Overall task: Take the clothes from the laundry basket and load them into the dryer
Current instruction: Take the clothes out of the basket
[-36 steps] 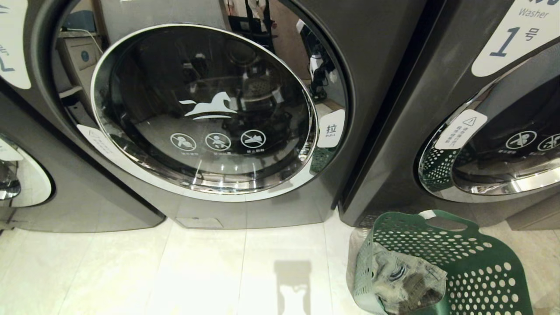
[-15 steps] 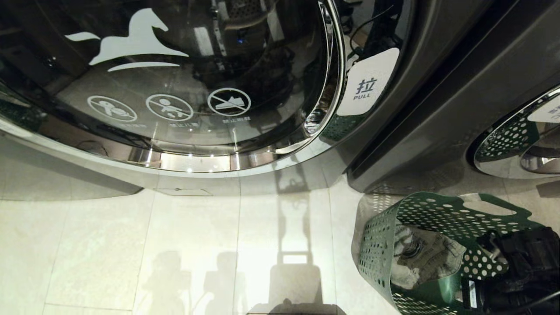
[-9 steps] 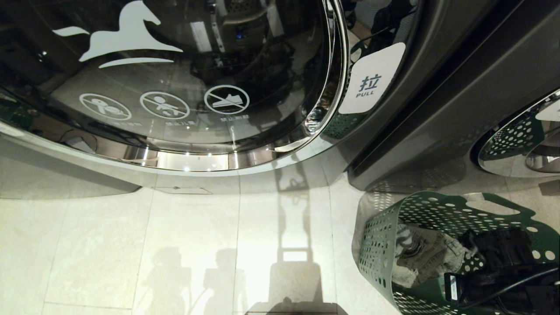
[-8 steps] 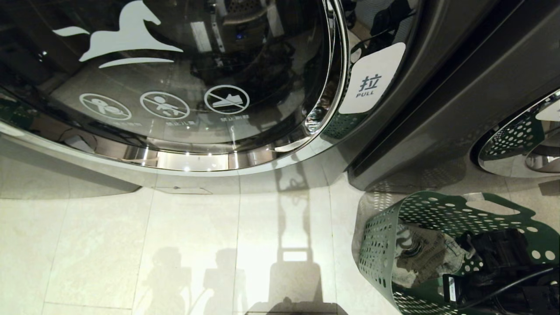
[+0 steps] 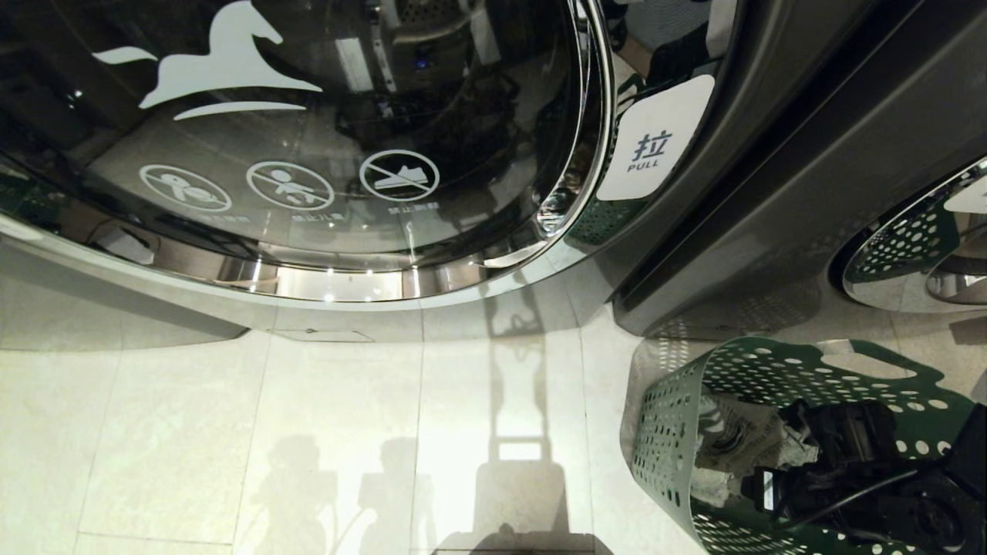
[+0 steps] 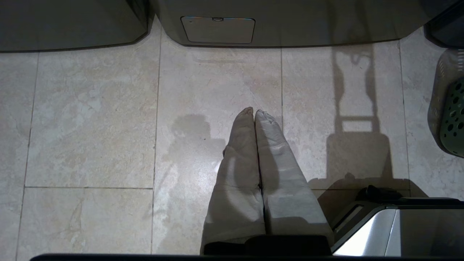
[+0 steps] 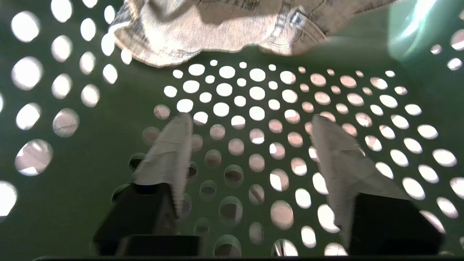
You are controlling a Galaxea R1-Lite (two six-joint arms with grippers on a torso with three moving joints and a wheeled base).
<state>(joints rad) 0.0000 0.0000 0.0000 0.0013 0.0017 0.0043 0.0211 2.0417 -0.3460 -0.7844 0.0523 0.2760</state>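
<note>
One crumpled grey fabric garment [image 7: 224, 27] lies inside green hole-walled plastic laundry basket [image 5: 678, 416]. Right gripper [image 7: 250, 125] inside basket, fingers spread wide, empty, poised near garment for grab. Left gripper [image 6: 253, 113] pressed closed, empty, parked beside basket.

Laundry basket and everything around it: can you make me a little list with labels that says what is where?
basket: green laundry basket with holes, on the tiled floor beside the machines
clothes: grey clothes lying inside the basket
right gripper: right gripper inside the basket, open, holding nothing, short of the clothes
left gripper: left gripper shut, empty, above the floor
dryer door: round glass door closed, with a PULL label beside it
</note>
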